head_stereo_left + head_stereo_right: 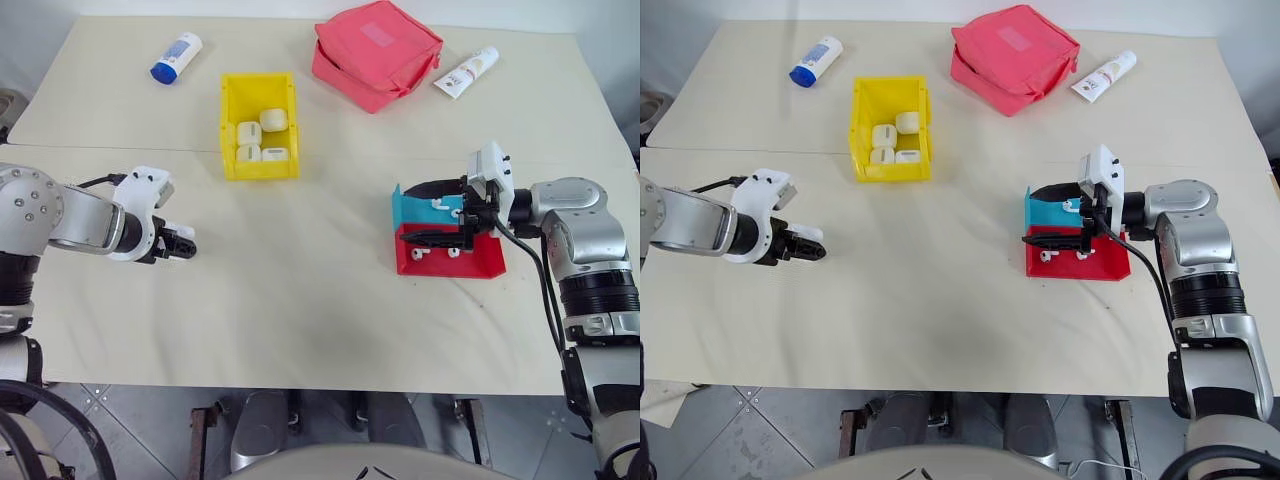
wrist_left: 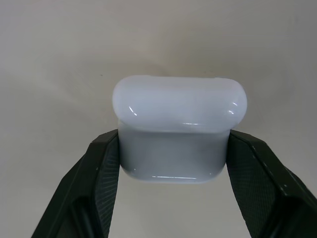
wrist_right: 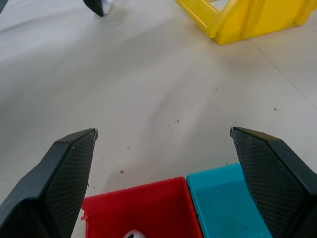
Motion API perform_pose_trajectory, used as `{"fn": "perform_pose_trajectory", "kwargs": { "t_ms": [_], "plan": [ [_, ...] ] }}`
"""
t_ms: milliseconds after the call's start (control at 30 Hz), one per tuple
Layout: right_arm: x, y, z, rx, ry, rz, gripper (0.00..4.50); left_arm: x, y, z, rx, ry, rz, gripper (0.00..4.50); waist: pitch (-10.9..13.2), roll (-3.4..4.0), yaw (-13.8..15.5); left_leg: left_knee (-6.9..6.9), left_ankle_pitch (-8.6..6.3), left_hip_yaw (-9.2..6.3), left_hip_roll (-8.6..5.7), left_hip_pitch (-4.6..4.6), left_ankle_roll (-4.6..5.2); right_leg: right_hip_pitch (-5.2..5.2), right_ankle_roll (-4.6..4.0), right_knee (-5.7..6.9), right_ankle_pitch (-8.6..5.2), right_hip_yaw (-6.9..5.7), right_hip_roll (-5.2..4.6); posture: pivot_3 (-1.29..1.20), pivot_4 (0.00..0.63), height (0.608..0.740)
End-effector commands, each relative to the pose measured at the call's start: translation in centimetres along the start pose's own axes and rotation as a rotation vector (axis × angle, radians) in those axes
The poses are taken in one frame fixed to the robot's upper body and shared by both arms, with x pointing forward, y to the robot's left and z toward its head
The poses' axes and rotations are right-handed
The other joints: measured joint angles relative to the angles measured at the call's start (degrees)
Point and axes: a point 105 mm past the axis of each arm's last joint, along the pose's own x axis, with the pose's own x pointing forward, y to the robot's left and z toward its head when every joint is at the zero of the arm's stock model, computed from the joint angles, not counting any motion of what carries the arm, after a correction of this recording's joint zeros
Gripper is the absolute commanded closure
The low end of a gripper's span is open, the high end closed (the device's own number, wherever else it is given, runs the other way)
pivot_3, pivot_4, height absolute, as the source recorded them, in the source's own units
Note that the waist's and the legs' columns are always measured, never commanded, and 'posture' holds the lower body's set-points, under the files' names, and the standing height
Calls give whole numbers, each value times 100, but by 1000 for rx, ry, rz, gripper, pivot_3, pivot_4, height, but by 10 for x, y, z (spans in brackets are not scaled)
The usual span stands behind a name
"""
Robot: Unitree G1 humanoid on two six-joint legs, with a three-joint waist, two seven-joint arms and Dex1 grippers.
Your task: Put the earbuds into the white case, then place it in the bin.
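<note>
Left wrist view: the left gripper has its two black fingers pressed on opposite sides of the white case. The lid looks shut, and the hold sits on the lower body, below the lid seam.
Case position: at about 9 o'clock on the table, held at the tip of the left gripper, well apart from everything else.
Right gripper: the right gripper stands with its fingers spread wide and nothing between them, poised over the red-and-blue tray at about 3 o'clock.
Earbuds: small white earbuds lie in the tray; one white tip shows at the red compartment's edge in the right wrist view. None is in the case yet, as far as can be judged.
Bin: the yellow bin sits at about 11 o'clock and already holds several white cases.
Others: a blue-capped bottle near 10 o'clock, a pink pouch at 12 o'clock, a white tube near 1 o'clock.
Risk, slipping: the case is glossy and rounded, so a side pinch could let it squirt out or twist.
Risk, lid: with the lid closed, the earbuds cannot go in until it is opened.
Risk, earbuds: they are tiny against wide fingers, so a closing grasp may flick one out of the tray.
</note>
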Motion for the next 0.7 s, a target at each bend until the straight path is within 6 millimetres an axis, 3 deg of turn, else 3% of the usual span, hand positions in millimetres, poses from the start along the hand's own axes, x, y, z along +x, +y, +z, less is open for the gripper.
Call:
{"fn": "perform_pose_trajectory", "kwargs": {
  "t_ms": [33, 167, 400, 600, 700],
  "plan": [
    [-4, -2, 9, -37, -18, -15, 0, -9, -19, 32, 118, -268, -21, 1699, 1, -1, 26, 0, 0, -1, -1, -1, 0, 0, 0, -1, 0, -1, 0, 0, 150, 740],
    [-8, -3, 10, -43, -16, -30, 0, -23, -45, 51, 277, -551, -92, 1699, 2, -4, -2, 0, 0, 0, 0, -20, -1, 0, 0, -38, 0, -6, 10, 0, 150, 740],
    [-14, 2, 18, -74, -25, -63, 0, -50, -119, 70, 522, -1034, -507, 1699, 2, -4, 27, -1, 0, 9, 8, -27, -3, -6, 0, -47, 0, -13, 17, 0, 150, 740],
    [-30, 18, 16, -91, 18, -135, 0, -60, -160, 79, 579, -1332, -856, 1699, 1, -1, 126, 1, 1, 9, 5, -30, 0, -6, 2, -46, 1, -21, 13, 0, 150, 740],
    [-42, 26, 15, -91, 60, -190, 0, -60, -174, 76, 634, -1401, -972, 1699, 0, -1, 160, 11, 0, 11, 4, -41, 8, -9, 8, -48, 4, -27, 11, 0, 150, 740]
  ]
}}
